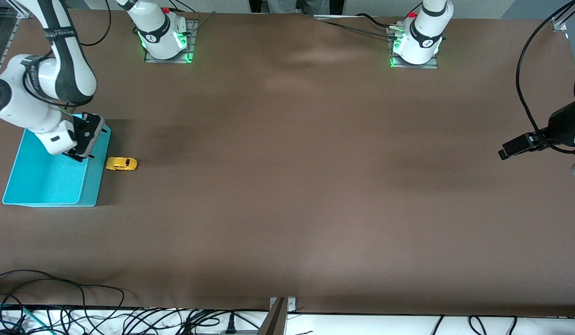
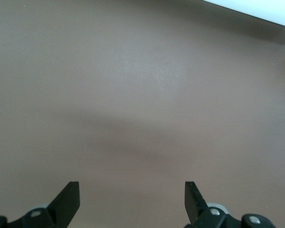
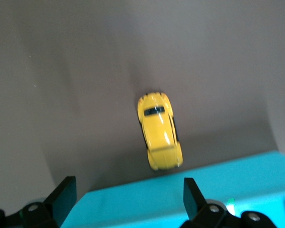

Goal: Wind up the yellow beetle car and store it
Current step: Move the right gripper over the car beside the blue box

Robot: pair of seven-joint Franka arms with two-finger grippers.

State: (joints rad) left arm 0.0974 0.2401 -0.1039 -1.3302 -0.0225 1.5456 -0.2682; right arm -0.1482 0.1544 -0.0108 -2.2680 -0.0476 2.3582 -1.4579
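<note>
Car [image 1: 121, 164] sits on its wheels on the brown table [image 1: 292, 186], just beside the teal bin [image 1: 45, 186], at the bin's side toward the table's middle, w/ a thin gap between them, at the right arm's end of the table. In right wrist view the car [image 3: 160, 137] shows lengthwise, one end near the bin's rim [image 3: 180, 199], dark window up top. Right gripper [image 1: 81, 157] hangs over the bin's edge closest to the car, fingers spread apart, nothing between them; right wrist view shows both fingertips [image 3: 64, 197] wide, bin wall below. Left gripper [image 1: 513, 150] waits up over bare table at the left arm's end, well apart from car & bin; left wrist view shows its fingers [image 2: 69, 202] released too, holding nothing, only brown table [image 2: 142, 95] under them.
</note>
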